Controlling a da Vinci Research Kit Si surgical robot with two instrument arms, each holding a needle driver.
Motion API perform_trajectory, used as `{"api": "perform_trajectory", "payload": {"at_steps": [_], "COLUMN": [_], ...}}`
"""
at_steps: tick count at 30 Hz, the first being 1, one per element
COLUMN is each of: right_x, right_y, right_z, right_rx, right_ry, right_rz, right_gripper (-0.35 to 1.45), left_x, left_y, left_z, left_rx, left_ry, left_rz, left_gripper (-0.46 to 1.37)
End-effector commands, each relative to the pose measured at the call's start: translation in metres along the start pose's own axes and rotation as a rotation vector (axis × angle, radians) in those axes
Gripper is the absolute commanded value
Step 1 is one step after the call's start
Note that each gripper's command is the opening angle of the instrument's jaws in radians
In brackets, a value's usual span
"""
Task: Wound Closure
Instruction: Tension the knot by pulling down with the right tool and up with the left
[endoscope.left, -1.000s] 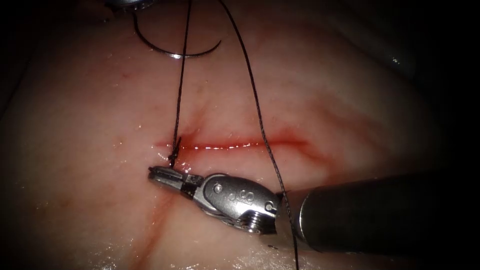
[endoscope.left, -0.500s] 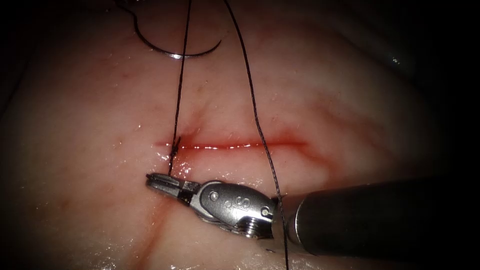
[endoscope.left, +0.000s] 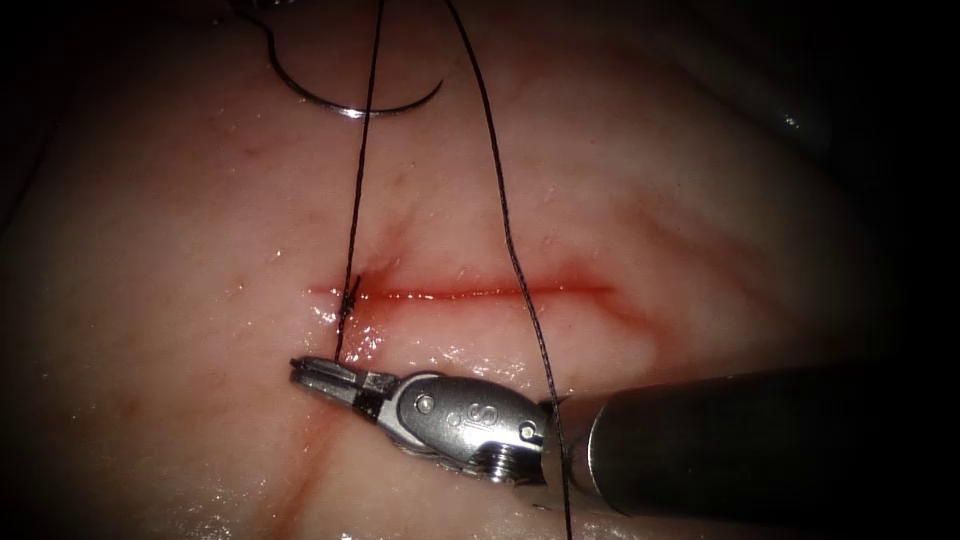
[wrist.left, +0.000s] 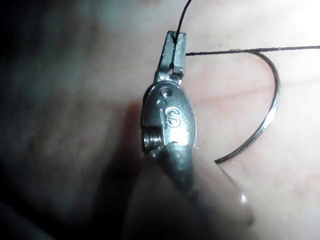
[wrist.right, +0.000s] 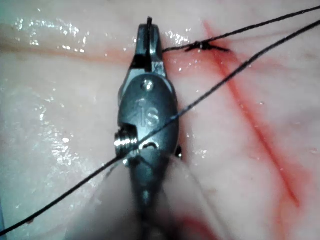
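Black thread (endoscope.left: 357, 180) clamped in both my tools at the knot (endoscope.left: 349, 296).
My right tool (endoscope.left: 318, 371) grips the tail below it; my left tool (wrist.left: 173, 47) grips thread above, beside the free needle (endoscope.left: 345, 98). Tightening, I judge.

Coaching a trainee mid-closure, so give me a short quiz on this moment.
1. True or false: the right tool holds the needle.
2. What does the left tool hold? A needle; B thread; C tissue.
3. Fill in: the knot sits at the cut's ___ end.
Key: 1 false, its jaws are shut on thread; 2 B; 3 left.
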Motion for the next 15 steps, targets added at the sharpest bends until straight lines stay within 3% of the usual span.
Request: {"api": "perform_trajectory", "payload": {"at_steps": [1, 15], "right_x": [0.0001, 0.0003], "right_y": [0.0001, 0.0003], "right_z": [0.0000, 0.0000], "right_rx": [-0.007, -0.006], "right_ry": [0.000, -0.002], "right_rz": [0.000, -0.016], "right_gripper": [-0.35, -0.35], "left_x": [0.0001, 0.0002], "left_y": [0.0001, 0.0004], "left_z": [0.0000, -0.0001], "left_rx": [0.000, -0.002], "left_ry": [-0.001, 0.001], "left_rz": [0.000, 0.000], "left_gripper": [-0.35, -0.35]}}
